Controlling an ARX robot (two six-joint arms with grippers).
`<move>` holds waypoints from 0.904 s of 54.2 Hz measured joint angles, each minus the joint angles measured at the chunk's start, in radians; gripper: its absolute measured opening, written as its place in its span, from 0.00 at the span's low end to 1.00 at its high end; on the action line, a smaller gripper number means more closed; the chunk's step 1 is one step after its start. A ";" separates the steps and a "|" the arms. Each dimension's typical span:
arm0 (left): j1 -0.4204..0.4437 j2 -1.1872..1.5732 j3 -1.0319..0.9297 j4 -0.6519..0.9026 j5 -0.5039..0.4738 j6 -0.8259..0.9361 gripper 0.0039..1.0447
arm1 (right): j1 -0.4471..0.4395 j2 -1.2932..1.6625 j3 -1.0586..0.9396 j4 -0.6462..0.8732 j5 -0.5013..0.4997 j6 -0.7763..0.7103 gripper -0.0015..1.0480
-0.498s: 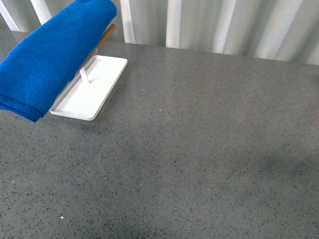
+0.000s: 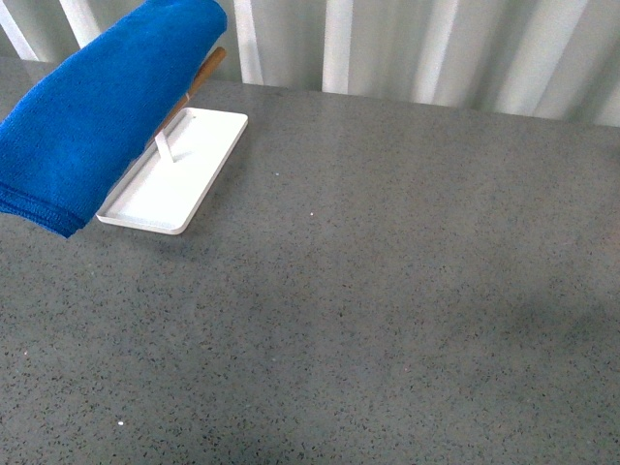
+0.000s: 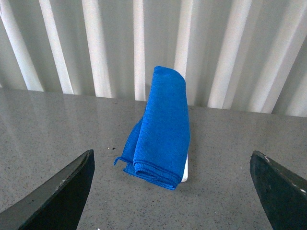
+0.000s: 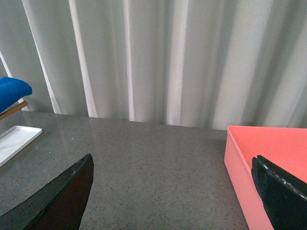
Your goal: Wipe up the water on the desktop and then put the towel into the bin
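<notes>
Where the towel [image 2: 97,116] hangs, folded over a wooden rod [image 2: 208,66] above the white tray [image 2: 174,189], I see it at the far left of the desktop [image 2: 387,291], close to the pleated white curtain [image 2: 436,44]. My left gripper [image 3: 171,154] faces it from a distance, its 2 fingers spread wide and gripping nothing. My right gripper [image 4: 171,157] is equally wide apart and empty. Its wrist view shows the pink bin [image 4: 268,158] on the desktop, well apart from the tray.
</notes>
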 joint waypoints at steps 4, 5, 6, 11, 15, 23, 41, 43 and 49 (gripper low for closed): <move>0.000 0.000 0.000 0.000 0.000 0.000 0.94 | 0.000 0.000 0.000 0.000 0.000 0.000 0.93; 0.000 0.000 0.000 0.000 0.000 0.000 0.94 | 0.000 0.000 0.000 0.000 0.000 0.000 0.93; 0.000 0.000 0.000 0.000 0.000 0.000 0.94 | 0.000 0.000 0.000 0.000 0.000 0.000 0.93; 0.000 0.000 0.000 0.000 0.000 0.000 0.94 | 0.000 0.000 0.000 0.000 0.000 0.000 0.93; 0.000 0.000 0.000 0.000 0.000 0.000 0.94 | 0.000 0.000 0.000 0.000 0.000 0.000 0.93; 0.000 0.000 0.000 0.000 0.000 0.000 0.94 | 0.000 0.000 0.000 0.000 0.000 0.000 0.93; 0.000 0.000 0.000 0.000 0.000 0.000 0.94 | 0.000 0.000 0.000 0.000 0.000 0.000 0.93; 0.000 0.000 0.000 0.000 0.000 0.000 0.94 | 0.000 0.000 0.000 0.000 0.000 0.000 0.93; 0.000 0.000 0.000 0.000 0.000 0.000 0.94 | 0.000 0.000 0.000 0.000 0.000 0.000 0.93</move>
